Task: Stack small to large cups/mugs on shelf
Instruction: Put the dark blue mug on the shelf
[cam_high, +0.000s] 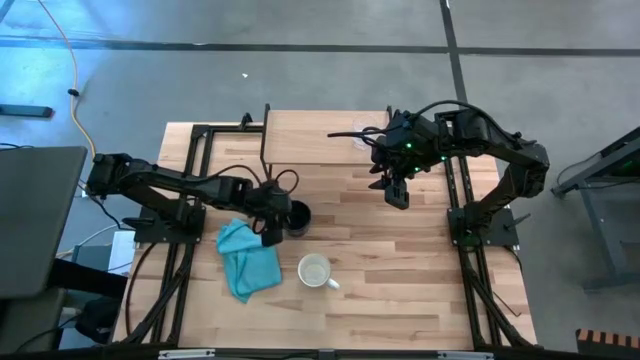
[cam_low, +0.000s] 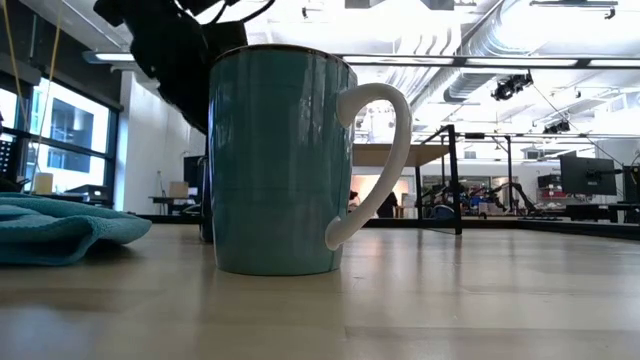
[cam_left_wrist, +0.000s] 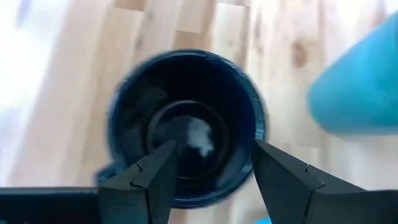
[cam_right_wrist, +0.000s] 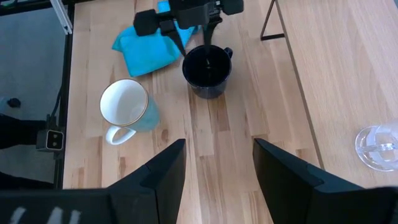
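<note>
**A:** The left gripper (cam_left_wrist: 208, 168) hangs with jaws spread over the black mug (cam_high: 297, 217), both fingertips just above its rim, just beside the teal cloth (cam_high: 246, 258).

**B:** Rigid, slick, breakable; pinch the wall. Its handle is barely visible. The right gripper (cam_right_wrist: 214, 163), jaws open, waits above the worktop (cam_high: 420, 260) well beyond the mug.

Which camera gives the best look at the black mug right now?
The left wrist view: the black mug fills it, interior visible. The right wrist view shows it whole but smaller; the high view tiny; the low view hides it behind the teal-sided mug.
</note>
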